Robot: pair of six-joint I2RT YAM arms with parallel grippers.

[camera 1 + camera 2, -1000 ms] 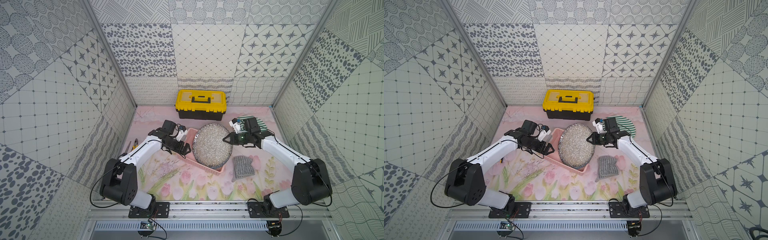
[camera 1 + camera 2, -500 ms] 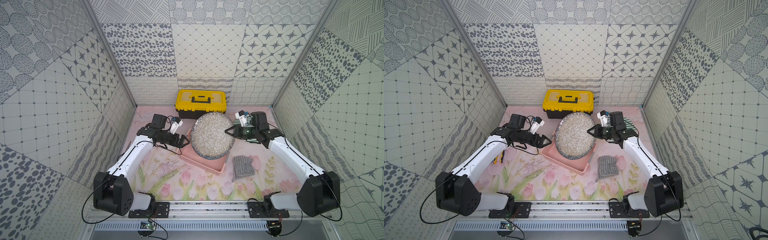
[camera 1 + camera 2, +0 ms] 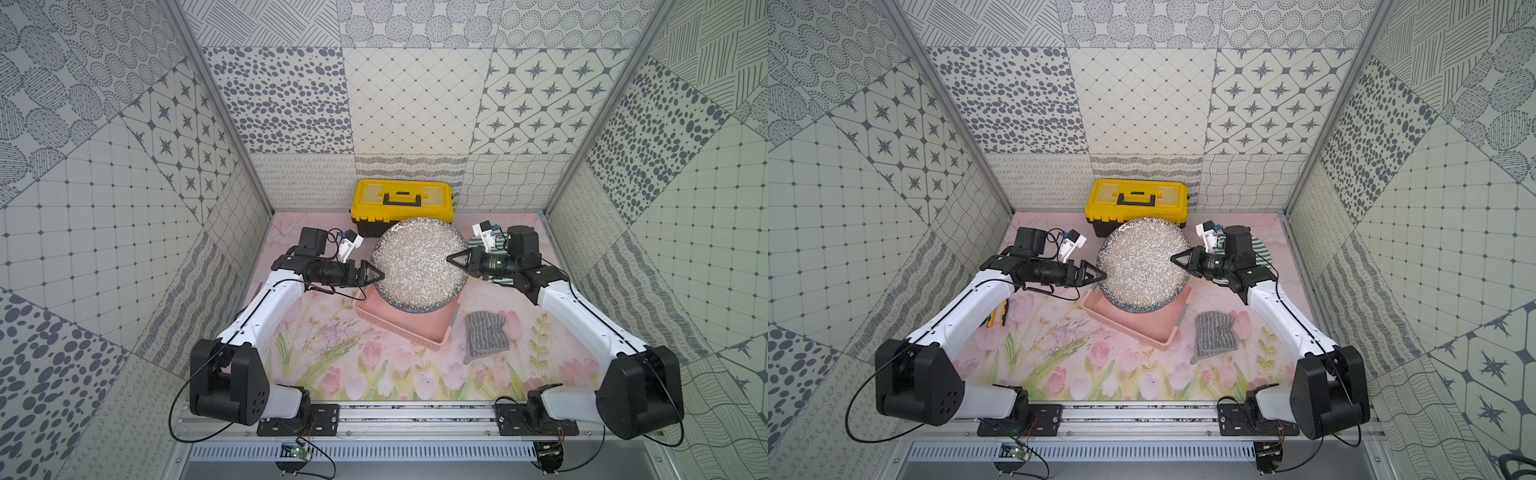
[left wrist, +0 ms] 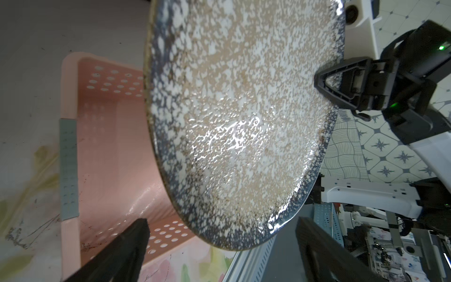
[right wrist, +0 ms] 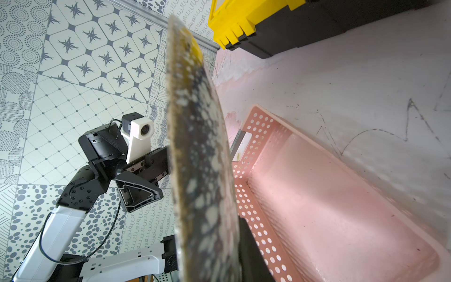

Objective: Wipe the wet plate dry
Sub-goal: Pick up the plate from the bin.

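The speckled plate (image 3: 417,270) (image 3: 1142,266) hangs tilted above the pink basket (image 3: 407,328), its face up toward the camera. My right gripper (image 3: 457,261) (image 3: 1177,261) is shut on its right rim. In the right wrist view the plate (image 5: 202,171) runs edge-on, with one dark finger (image 5: 251,256) pressed against it. My left gripper (image 3: 376,276) (image 3: 1098,275) is open at the plate's left rim. In the left wrist view the glistening plate (image 4: 239,109) reaches between the spread fingers (image 4: 117,254), which do not touch it. A grey striped cloth (image 3: 486,334) (image 3: 1214,330) lies flat to the basket's right.
A yellow and black toolbox (image 3: 401,203) stands at the back wall, just behind the plate. A green striped round piece (image 3: 1262,253) lies under my right wrist. A small yellow tool (image 3: 998,320) lies under my left forearm. Patterned walls close three sides.
The right gripper has lifted the plate up and back out of the basket. The left arm has risen with it and brought its open gripper to the plate's left rim.
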